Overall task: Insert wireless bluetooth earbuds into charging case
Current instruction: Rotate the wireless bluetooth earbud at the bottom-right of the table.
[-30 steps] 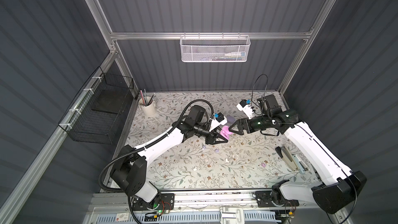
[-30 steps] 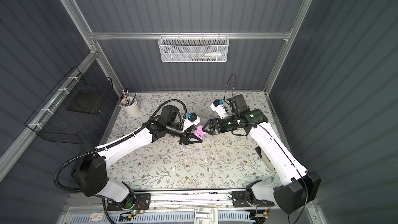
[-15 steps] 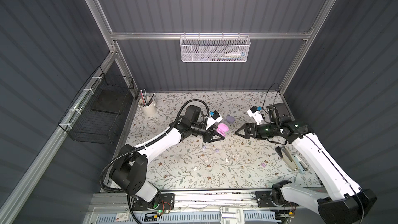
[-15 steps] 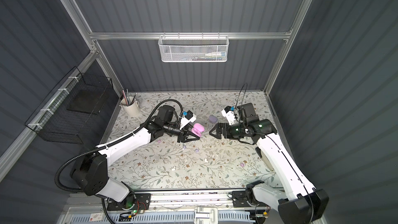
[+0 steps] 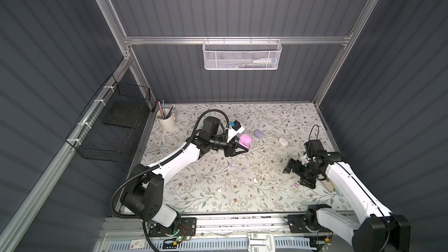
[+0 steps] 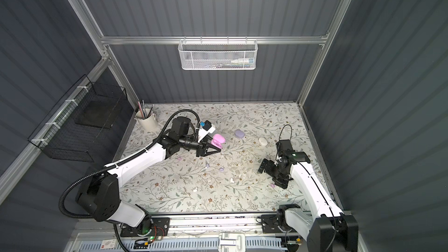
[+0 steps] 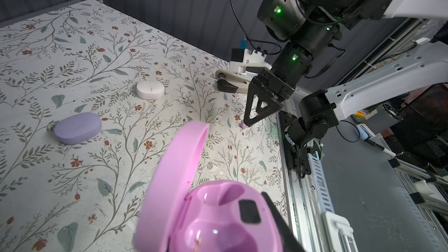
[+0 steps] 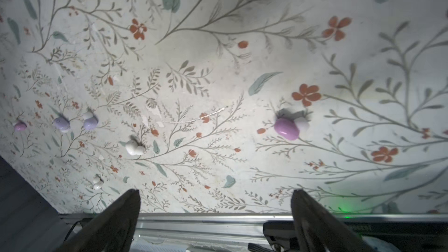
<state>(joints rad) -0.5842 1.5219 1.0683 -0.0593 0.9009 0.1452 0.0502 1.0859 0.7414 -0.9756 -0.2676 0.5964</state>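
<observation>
Pink case (image 7: 179,163) open, sockets (image 7: 224,193) visible only from left wrist

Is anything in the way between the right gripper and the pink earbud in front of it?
Nothing visible. The right gripper is open, and the pink earbud lies alone on the floral table covering ahead of it; the nearest white earbud sits well off to the side.

On my floral table (image 5: 218,204) I see a lavender case (image 5: 259,133), a white case (image 5: 283,141), a pen cup (image 5: 166,122) and 6 tiny loose earbuds (image 8: 286,128)
</observation>
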